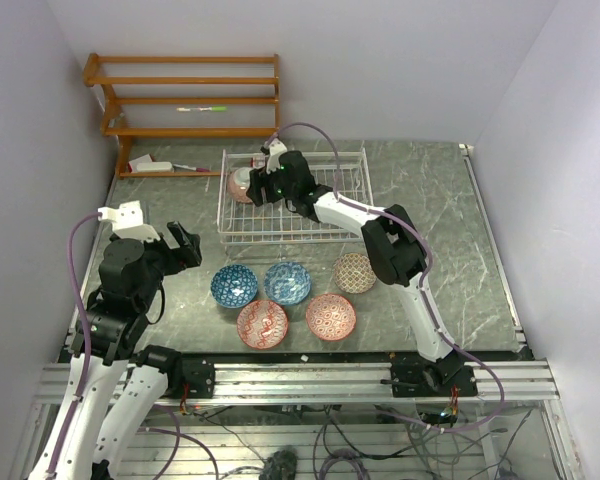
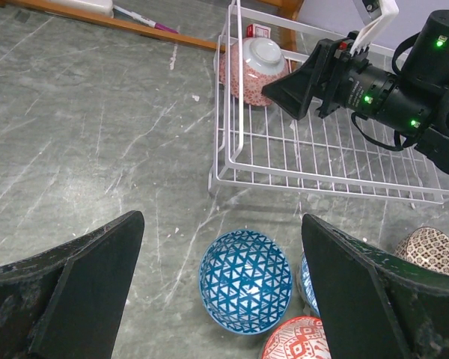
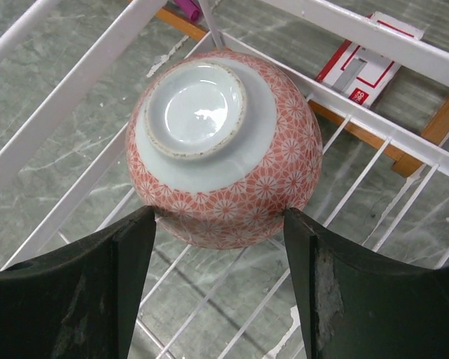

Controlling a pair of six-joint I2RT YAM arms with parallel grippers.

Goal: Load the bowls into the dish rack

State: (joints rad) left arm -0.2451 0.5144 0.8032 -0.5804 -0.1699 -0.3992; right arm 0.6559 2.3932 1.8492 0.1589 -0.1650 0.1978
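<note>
We are looking at an upturned bowl [image 3: 221,146] wearing a red flower-star lattice over a pale glazed base. The dish rack [image 2: 322,153] is showing white wire. On the grey-green marbled surface [image 1: 440,220] we are seeing a triangle-patterned blue bowl [image 2: 245,279], a second blue bowl [image 1: 287,282], a near red bowl [image 1: 262,323], a far red bowl [image 1: 330,316] and a tan bowl [image 1: 355,272].

- Bright, even overhead light; only faint shadows on the grey marbled table [image 1: 450,200].
- Small glint there on the glazed foot of the red-patterned ceramic bowl [image 3: 221,149].
- Wrist views crisp centrally, softer near the bottom.
</note>
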